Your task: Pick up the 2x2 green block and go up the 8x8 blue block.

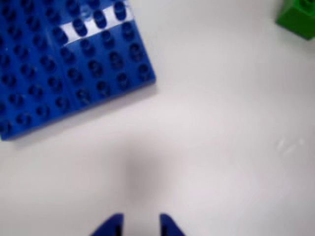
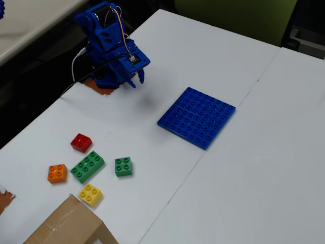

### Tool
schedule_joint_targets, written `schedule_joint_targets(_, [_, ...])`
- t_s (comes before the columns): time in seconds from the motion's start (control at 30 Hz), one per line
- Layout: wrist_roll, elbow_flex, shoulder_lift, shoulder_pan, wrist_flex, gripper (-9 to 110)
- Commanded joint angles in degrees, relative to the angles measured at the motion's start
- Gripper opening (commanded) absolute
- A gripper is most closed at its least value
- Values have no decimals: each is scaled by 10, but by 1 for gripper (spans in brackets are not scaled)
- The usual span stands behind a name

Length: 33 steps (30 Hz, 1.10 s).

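In the wrist view, the blue plate (image 1: 74, 64) fills the upper left of the frame, blurred, with a pale strip of glare or tape across its top studs. A corner of a green block (image 1: 298, 19) shows at the upper right edge; which green block it is cannot be told here. The gripper (image 1: 140, 227) enters at the bottom centre: two blue fingertips with a small gap between them, holding nothing, above bare white table (image 1: 221, 147).

The fixed view shows what the wrist view misses. The arm (image 2: 109, 48) stands folded at the upper left, its gripper (image 2: 136, 79) hanging over the table, touching nothing. The plate (image 2: 197, 117) lies at centre right. At the lower left lies the block cluster: the small green block (image 2: 123, 166), a long green block (image 2: 87, 166) just beside it, red (image 2: 81, 142), orange (image 2: 57, 173) and yellow (image 2: 90, 194). A cardboard box (image 2: 68, 226) sits at the bottom edge. No writing is legible.
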Motion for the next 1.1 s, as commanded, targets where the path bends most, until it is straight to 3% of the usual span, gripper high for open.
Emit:
schedule_joint_targets(0.0, [17, -105, -147, 24, -17, 17])
schedule_joint_targets(0.27, [2, -379, -480, 149, 16, 39])
schedule_joint_targets(0.5, [-54, -531, -708, 221, -26, 47])
schedule_joint_targets(0.77, [-60, -700, -904, 246, -56, 49])
schedule_joint_targets(1.07, [-93, -788, -979, 270, -71, 48])
